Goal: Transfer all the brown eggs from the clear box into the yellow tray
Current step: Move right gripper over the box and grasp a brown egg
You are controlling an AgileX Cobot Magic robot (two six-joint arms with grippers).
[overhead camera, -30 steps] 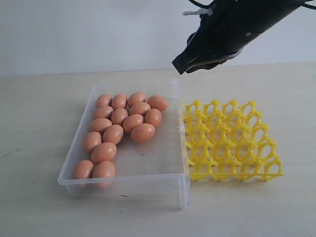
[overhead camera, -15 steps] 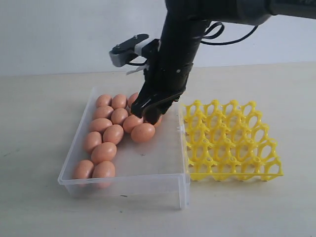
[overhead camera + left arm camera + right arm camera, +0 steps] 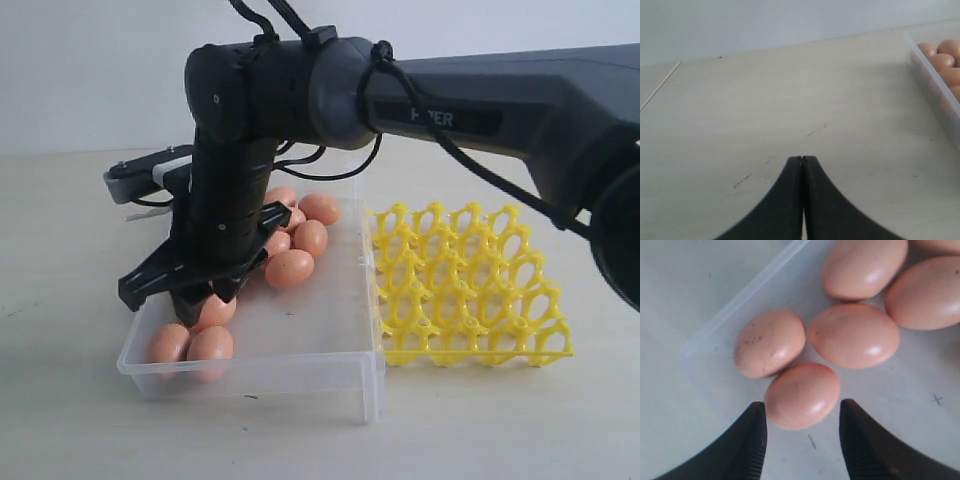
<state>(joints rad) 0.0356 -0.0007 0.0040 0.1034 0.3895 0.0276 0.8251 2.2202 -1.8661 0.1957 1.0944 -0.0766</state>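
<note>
Pale worktop (image 3: pixel 70 200) carries two items: clear box (image 3: pixel 250 376), and yellow tray (image 3: pixel 470 356) just beside its right wall (faint dark scuffs on surface).

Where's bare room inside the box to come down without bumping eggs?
Bare floor in the clear plastic box lies along its wall beside the yellow lattice egg tray, toward the near end. The opposite side is packed with brown oval eggs.

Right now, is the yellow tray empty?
Empty: no cup of the yellow tray holds an egg; the brown eggs lie in the clear box.
</note>
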